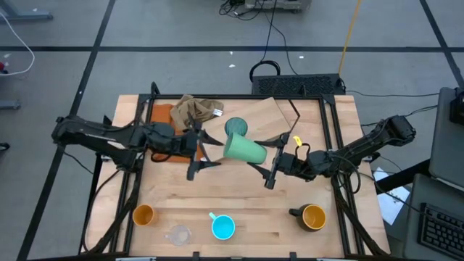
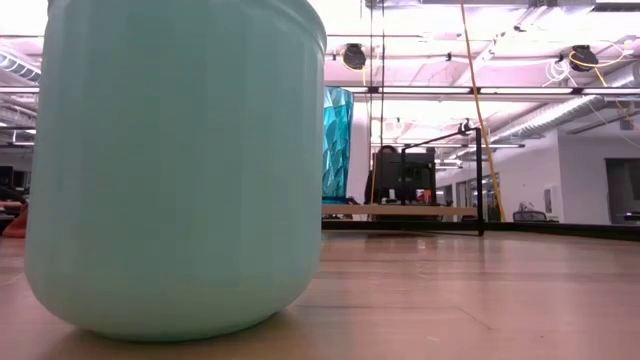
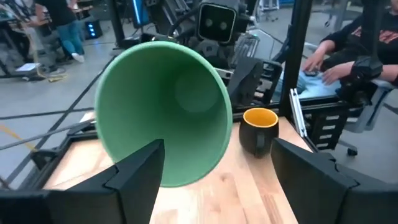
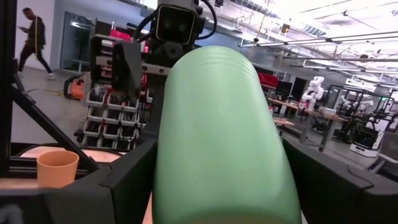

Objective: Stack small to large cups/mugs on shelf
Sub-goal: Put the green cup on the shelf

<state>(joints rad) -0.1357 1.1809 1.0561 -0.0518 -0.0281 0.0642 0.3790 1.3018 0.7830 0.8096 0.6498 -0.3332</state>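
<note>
A green cup [image 1: 243,148] lies on its side in the air over the table's middle. My right gripper [image 1: 255,152] is shut on it from the table's right. The cup's mouth [image 3: 165,112] faces my left gripper [image 1: 216,154], which is open at the rim; one finger [image 3: 146,168] shows in front of the rim's edge. A teal tumbler [image 1: 236,127] stands on the wooden shelf [image 1: 279,116]. Along the near edge stand an orange cup [image 1: 143,214], a clear glass [image 1: 178,234], a light-blue mug [image 1: 222,226] and a black mug [image 1: 312,216]. My right gripper pinches the green cup's outer wall [image 4: 168,168] between its two fingers, one on each side, toward the base end. The fingers come level from the table's right, along the cup. The cup lies roughly level, lifted clear, mouth toward the table's left. My left gripper: whether it touches the rim cannot be told.
A brown cloth [image 1: 196,110] lies bunched on an orange cloth [image 1: 163,116] at the far left. Black frame rails [image 1: 337,145] run along the table's sides. Bare wood [image 1: 239,196] lies between the arms and the near row of cups.
</note>
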